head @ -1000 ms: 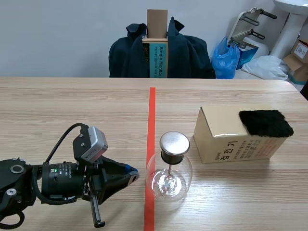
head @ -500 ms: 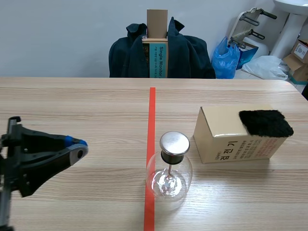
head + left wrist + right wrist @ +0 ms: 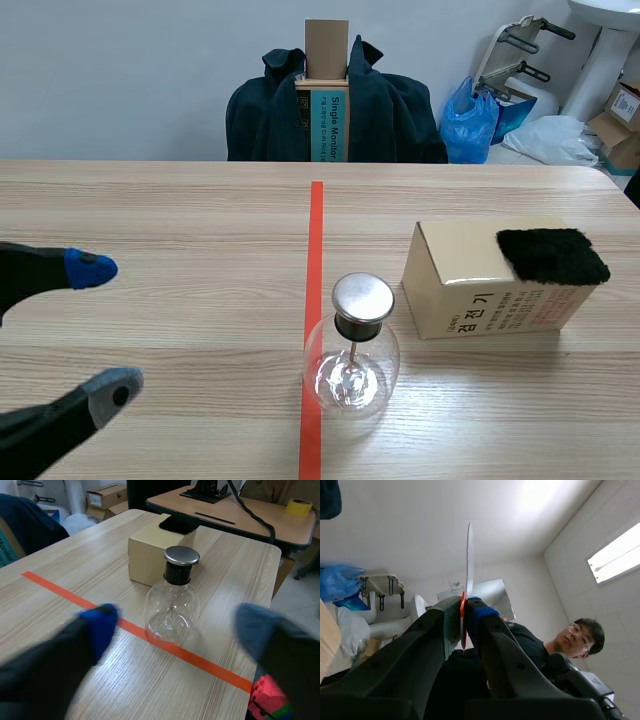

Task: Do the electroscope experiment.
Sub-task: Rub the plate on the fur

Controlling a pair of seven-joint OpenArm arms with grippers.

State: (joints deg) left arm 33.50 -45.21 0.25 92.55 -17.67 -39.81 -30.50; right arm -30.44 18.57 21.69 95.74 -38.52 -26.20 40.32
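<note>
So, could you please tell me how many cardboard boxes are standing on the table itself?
1: the cardboard box, on the table right of the electroscope flask, with a black fur cloth on top. None seems hidden.

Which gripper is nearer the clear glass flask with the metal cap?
Left. The left gripper stands open with the flask ahead of it. The right gripper, shut on a round white paddle, points slightly upward, outside the scene view.

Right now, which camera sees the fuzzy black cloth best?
The scene view: the whole black cloth lies in the open on the cardboard box. The left wrist view catches just its dark edge beyond the flask. The right wrist view looks up past the round white paddle in the right claw and misses it.
</note>
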